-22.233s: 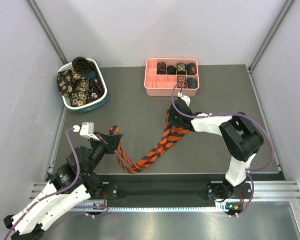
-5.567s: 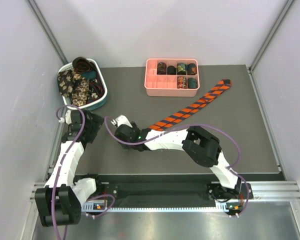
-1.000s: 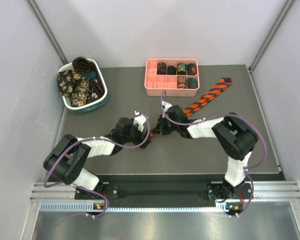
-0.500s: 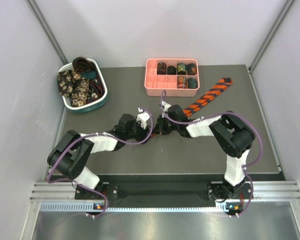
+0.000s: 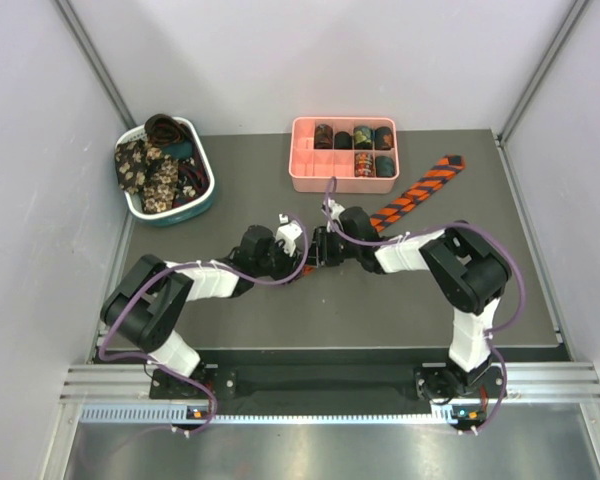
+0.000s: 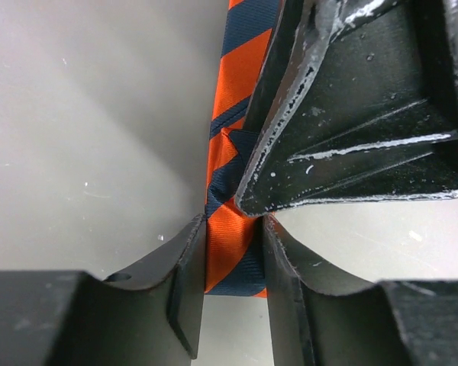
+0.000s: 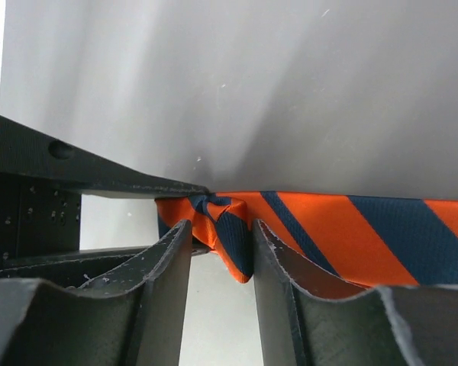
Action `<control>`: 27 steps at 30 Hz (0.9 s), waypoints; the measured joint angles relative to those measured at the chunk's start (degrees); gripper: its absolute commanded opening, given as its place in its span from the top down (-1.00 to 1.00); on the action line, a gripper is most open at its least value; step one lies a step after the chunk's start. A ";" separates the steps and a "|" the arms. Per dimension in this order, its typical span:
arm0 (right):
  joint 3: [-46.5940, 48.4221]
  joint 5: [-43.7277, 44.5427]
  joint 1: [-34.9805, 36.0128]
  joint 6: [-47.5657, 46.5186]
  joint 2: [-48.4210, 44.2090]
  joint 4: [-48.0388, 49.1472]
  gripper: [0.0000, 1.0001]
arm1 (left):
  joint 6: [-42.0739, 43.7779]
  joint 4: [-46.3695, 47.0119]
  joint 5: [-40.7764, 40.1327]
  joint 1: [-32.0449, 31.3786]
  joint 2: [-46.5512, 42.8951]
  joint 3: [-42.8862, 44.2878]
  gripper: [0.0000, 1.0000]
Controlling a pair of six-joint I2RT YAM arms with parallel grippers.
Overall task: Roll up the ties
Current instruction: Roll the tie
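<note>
Left gripper (image 6: 233, 232): scuffed black fingers part open, closing on end of striped tie (image 5: 420, 190), smooth satin, orange with navy diagonals. Right gripper (image 7: 220, 232): narrow gap around folded tie tip; gripped or merely flanked, cannot tell. Tie strip flat on matte grey table (image 5: 250, 200), running toward far right corner. Fold at tip seen in wrist views only. Overhead alone showing pink tray (image 5: 305, 182) with coiled ties (image 5: 363, 137), and white-and-teal basket (image 5: 205, 205) of loose ties (image 5: 148, 175).

Both arms reach inward, hands tip to tip. Left hand (image 6: 233, 229) is closing on striped tie (image 6: 240, 84). Right hand (image 7: 220, 229) flanks it, grip unclear.
</note>
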 measured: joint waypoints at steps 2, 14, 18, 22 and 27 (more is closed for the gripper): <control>-0.04 0.61 -0.09 -0.46 -0.31 -0.20 0.28 | -0.22 -0.13 0.02 -0.02 0.28 0.37 0.27; -0.17 5.14 -0.59 -3.41 -2.54 -2.64 0.53 | -0.28 -0.26 0.22 0.00 0.42 0.55 0.29; -0.39 5.57 -0.59 -3.82 -2.75 -3.10 0.63 | -0.31 -0.46 0.28 -0.02 0.42 0.68 0.29; -0.39 5.77 -0.59 -4.37 -2.75 -4.28 0.76 | -0.26 -0.72 0.66 -0.02 0.42 0.79 0.24; -0.26 5.75 -0.59 -4.72 -2.73 -5.18 0.81 | -0.17 -0.72 1.09 -0.07 0.39 0.79 0.10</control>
